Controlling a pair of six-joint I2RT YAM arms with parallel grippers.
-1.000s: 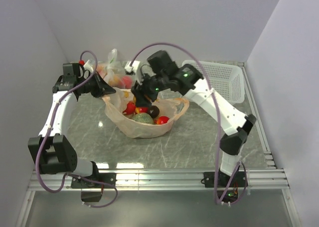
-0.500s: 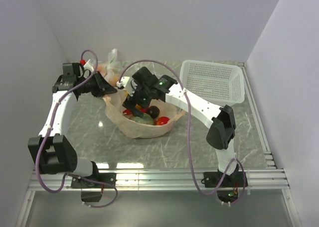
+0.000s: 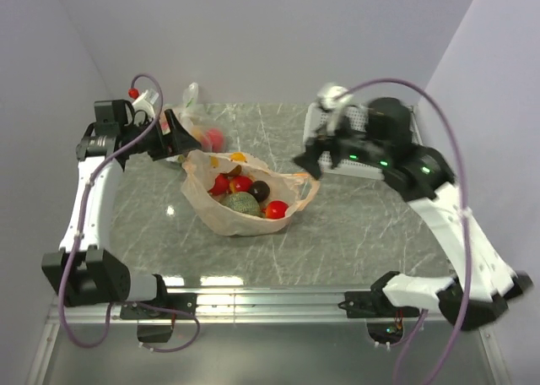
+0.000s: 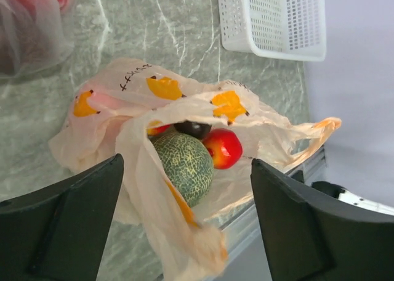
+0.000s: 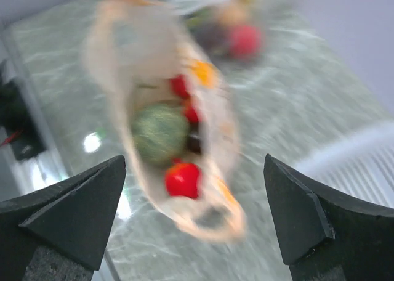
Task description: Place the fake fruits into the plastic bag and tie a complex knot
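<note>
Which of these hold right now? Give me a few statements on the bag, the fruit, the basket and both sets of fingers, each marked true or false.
1. The melon lies inside the bag. True.
2. The bag is tied in a knot. False: its mouth gapes open and the handles lie loose.
3. The left fingers pinch the bag. False: they stand wide apart and hold nothing.
4. The right fingers are open and hold nothing. True.
5. The basket stands left of the bag in the top view. False: it stands at the far right, behind the right arm.
</note>
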